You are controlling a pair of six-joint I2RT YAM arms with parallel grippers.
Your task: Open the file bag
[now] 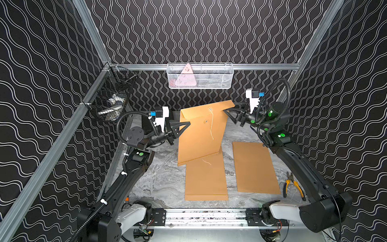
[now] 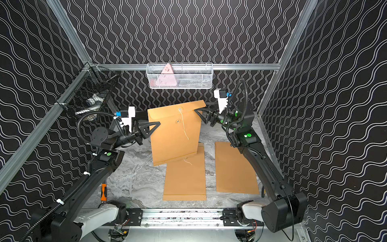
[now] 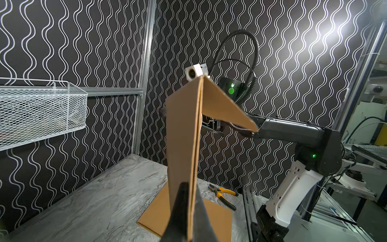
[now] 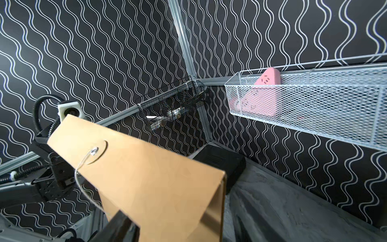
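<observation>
- My arm links (image 1: 129,174) are matte black, with white moulded base shells (image 1: 132,213).
- Black corrugated cable loops (image 1: 134,112); round green stickers (image 1: 141,154).
- White wrist camera blocks (image 1: 165,112) with blue plugs (image 1: 153,113).
- Left gripper (image 1: 189,123): black truss-triangle fingers (image 1: 173,128).

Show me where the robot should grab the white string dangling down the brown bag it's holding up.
Probably best to pinch the string near its loose lower end, coming at the front face of the file bag. That end dangles free with room around it. The upper end is fixed at the flap's button, close against the paper.
</observation>
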